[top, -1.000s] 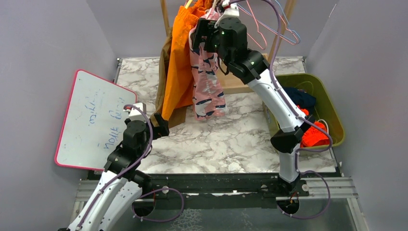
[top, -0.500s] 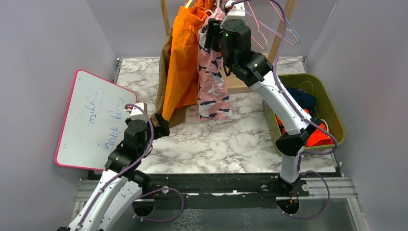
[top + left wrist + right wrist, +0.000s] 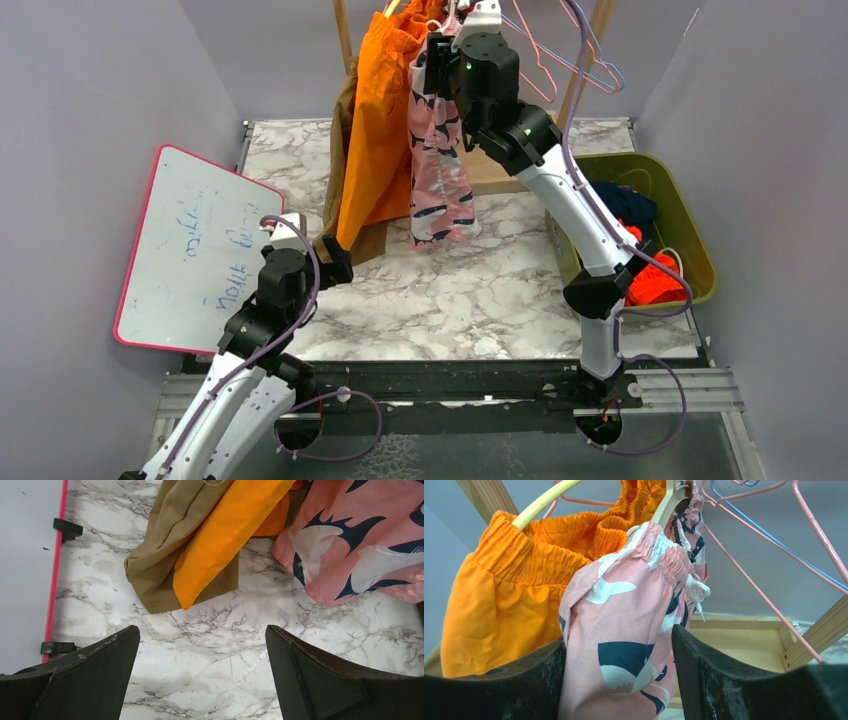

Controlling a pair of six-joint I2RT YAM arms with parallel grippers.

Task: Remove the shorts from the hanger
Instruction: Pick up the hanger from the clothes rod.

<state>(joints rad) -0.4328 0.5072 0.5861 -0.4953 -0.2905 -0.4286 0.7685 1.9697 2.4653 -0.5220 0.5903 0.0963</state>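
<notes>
Pink shorts (image 3: pixel 624 590) hang by the waistband from cream hanger (image 3: pixel 666 502). Right gripper (image 3: pixel 618 645) jaws spread, straddling fabric below waistband, probably to pinch and pull down. Left gripper (image 3: pixel 202 650) spread, idle above marble table (image 3: pixel 210 625).

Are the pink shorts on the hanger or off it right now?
On it. In the right wrist view the waistband of the pink shorts drapes over the cream hanger, with the right gripper around the fabric below.

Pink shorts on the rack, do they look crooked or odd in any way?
Yes. The pink shorts hang lopsided: their waistband slants steeply, seemingly hooked on one arm of the cream hanger, bunched against the orange shorts. The right claw straddles them, jaws apart.
</notes>
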